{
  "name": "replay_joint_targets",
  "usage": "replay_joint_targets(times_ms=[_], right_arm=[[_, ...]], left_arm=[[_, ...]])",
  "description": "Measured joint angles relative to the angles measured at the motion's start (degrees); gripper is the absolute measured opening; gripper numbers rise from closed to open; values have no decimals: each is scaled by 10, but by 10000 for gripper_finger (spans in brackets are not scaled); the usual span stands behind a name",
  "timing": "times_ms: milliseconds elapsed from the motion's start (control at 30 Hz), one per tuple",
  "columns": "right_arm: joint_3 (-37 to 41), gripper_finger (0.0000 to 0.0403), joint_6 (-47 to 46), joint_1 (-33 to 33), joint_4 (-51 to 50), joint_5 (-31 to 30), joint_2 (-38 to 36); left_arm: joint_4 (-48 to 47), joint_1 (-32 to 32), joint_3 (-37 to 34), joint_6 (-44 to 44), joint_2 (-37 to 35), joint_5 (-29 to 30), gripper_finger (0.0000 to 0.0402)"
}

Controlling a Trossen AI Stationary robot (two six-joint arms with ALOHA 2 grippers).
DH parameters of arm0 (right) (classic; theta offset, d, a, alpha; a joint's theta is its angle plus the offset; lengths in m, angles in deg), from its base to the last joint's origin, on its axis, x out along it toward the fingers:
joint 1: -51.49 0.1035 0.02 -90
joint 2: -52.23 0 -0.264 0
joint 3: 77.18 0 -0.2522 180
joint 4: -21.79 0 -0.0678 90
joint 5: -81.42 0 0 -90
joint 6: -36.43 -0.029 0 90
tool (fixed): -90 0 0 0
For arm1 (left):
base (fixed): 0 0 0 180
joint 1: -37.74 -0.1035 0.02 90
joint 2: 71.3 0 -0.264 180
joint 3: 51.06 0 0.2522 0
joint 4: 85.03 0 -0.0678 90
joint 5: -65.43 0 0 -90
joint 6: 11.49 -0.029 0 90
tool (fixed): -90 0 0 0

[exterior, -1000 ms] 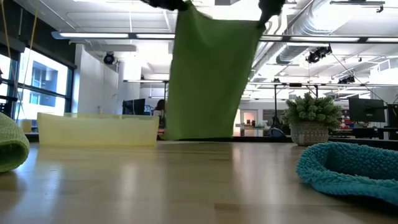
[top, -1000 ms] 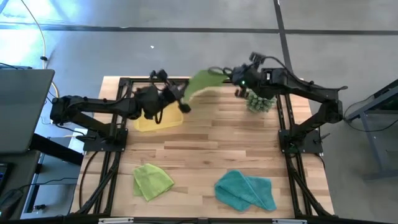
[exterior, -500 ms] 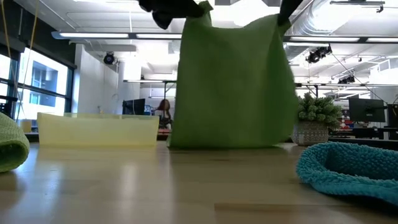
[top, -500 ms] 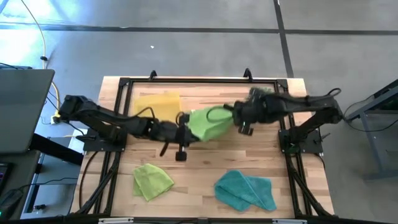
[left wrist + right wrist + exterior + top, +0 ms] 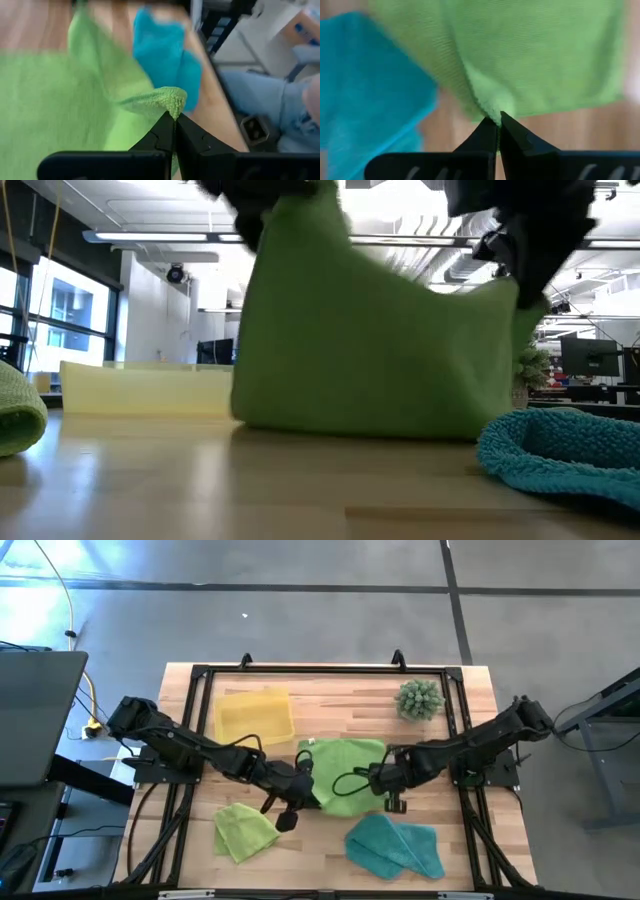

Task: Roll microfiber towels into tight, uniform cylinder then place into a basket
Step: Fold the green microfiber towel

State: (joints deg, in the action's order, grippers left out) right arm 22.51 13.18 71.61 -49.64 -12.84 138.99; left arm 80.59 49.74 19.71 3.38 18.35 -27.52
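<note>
At mid-table both grippers pinch the green towel [image 5: 345, 772]; fingertips hidden overhead.

I am looking at two dark, nearly black arms, each built of slim jointed segments with rounded housings at the joints. I am seeing thin black cables looping loose along the left arm's [image 5: 190, 748] forearm and another loop curling beside the right arm's [image 5: 470, 745] wrist. Each arm is sitting on a black base bolted to the black metal frame at its side of the table. The left gripper [image 5: 174, 120] is showing me two matte black fingers tapering to fine points above a flat black crossbar. The right gripper [image 5: 498, 120] is looking the same: wedge-shaped black fingers, smooth, on a broad dark bar.
</note>
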Motion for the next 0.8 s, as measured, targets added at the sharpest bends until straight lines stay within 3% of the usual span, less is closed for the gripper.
replay_joint_targets(times_ms=[200,500,567,800], right_arm=[[18,0,31,8,48,123,-1],[18,0,162,-19,36,270,-9],[18,0,182,-36,22,269,-13],[18,0,219,-116,11,164,-1]], left_arm=[[9,5,0,49,34,-22,1],[3,-4,0,70,32,-20,1],[-12,-8,1,62,23,6,1],[-114,-34,1,61,29,142,1]])
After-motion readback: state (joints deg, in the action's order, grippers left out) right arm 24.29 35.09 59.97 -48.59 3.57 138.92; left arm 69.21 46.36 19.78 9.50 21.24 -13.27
